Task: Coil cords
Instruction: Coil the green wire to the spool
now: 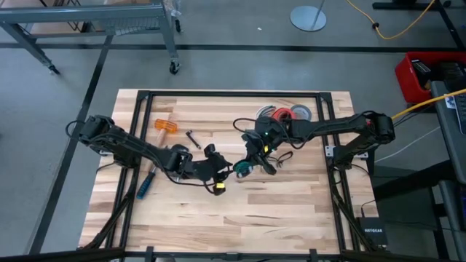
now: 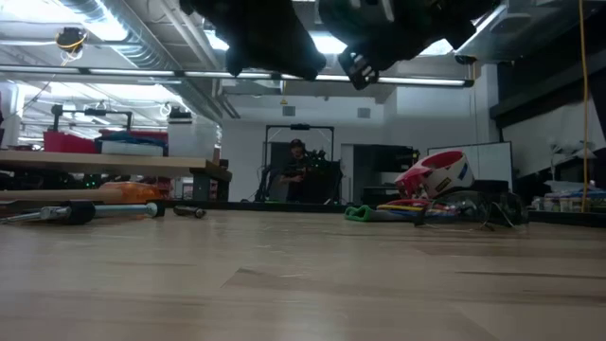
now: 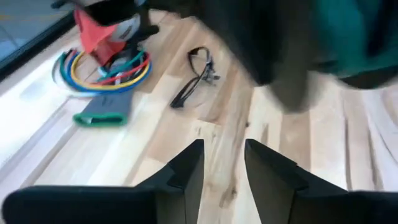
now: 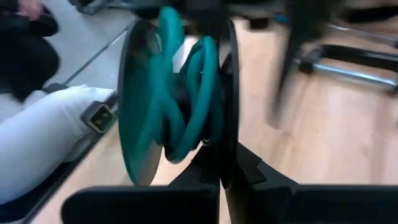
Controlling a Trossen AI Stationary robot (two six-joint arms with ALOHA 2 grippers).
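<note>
teal cord [image 4: 186, 93] coiled, tape rolls [image 1: 285, 113] behind

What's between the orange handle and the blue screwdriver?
The left arm crosses between orange handle and blue screwdriver, in the high view.

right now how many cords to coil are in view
1: teal cord clamped in the right gripper. More may be hidden.

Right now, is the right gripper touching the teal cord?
Touching. The right wrist view shows the right gripper with its dark fingers shut together on the looped teal cord, no gap between them.
</note>
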